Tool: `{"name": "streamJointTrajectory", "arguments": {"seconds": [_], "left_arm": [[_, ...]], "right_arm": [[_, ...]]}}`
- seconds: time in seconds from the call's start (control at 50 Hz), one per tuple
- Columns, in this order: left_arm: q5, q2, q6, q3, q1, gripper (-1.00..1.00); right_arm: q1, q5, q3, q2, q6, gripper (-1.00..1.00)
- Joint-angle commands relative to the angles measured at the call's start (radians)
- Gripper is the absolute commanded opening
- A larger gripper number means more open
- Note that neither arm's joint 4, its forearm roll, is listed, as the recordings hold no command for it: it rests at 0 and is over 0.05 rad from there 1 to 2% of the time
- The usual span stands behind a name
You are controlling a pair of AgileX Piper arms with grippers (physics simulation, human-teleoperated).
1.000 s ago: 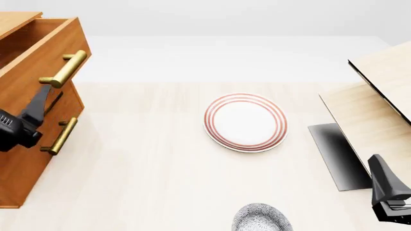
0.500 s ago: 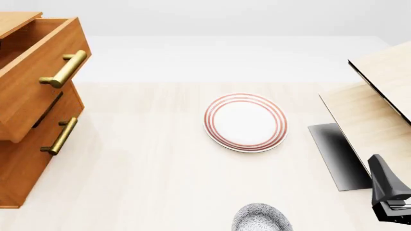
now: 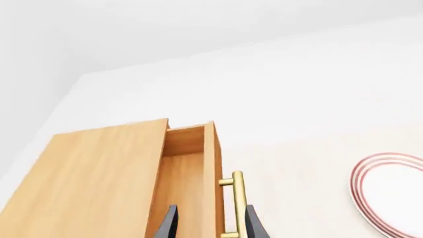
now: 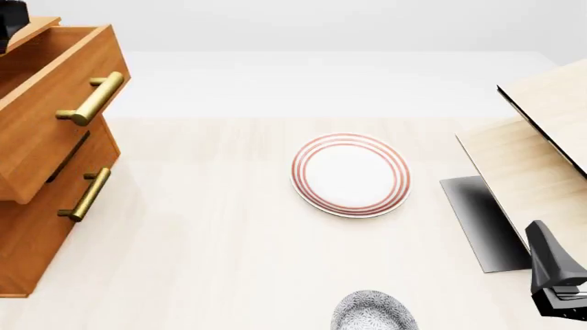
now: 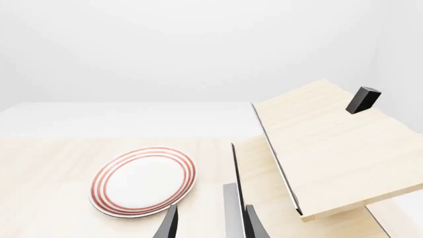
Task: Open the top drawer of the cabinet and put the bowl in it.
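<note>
In the front view the bowl (image 4: pixel 373 311) is cut by the lower edge, so only its far rim shows, and the cabinet (image 4: pixel 37 227) runs off the left side with only part of the inside of the top drawer (image 4: pixel 51 103) in sight. The left pincer (image 3: pixel 208 225) shows only two fingertips at the edge of its wrist view, and in the front view only a dark scrap in the upper left corner. The right pincer (image 5: pixel 208 223) is cropped likewise, its arm cut at the front view's lower right corner, and the plate (image 3: pixel 390 191) runs past the left wrist view's edge.

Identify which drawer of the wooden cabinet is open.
The top drawer: it sticks out past the cabinet, its handle well forward of the lower handle.
</note>
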Motion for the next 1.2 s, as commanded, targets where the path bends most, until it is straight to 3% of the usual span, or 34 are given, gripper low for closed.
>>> {"name": "streamJointTrajectory", "arguments": {"seconds": [0.02,0.24,0.6,0.98,1.2], "left_arm": [[0.127,0.155,-0.098,-0.149,-0.002,1.0],[0.237,0.243,-0.119,-0.226,0.049,1.0],[0.326,0.367,-0.201,-0.33,0.028,1.0],[0.343,0.429,-0.266,-0.339,0.039,1.0],[0.315,0.438,-0.269,-0.306,0.052,1.0]], "right_arm": [[0.0,0.001,0.001,-0.002,0.0,1.0],[0.0,0.001,0.001,-0.002,-0.001,1.0],[0.0,0.001,0.001,-0.002,0.0,1.0],[0.0,0.001,0.001,-0.003,0.0,1.0],[0.0,0.001,0.001,-0.002,0.0,1.0]]}}
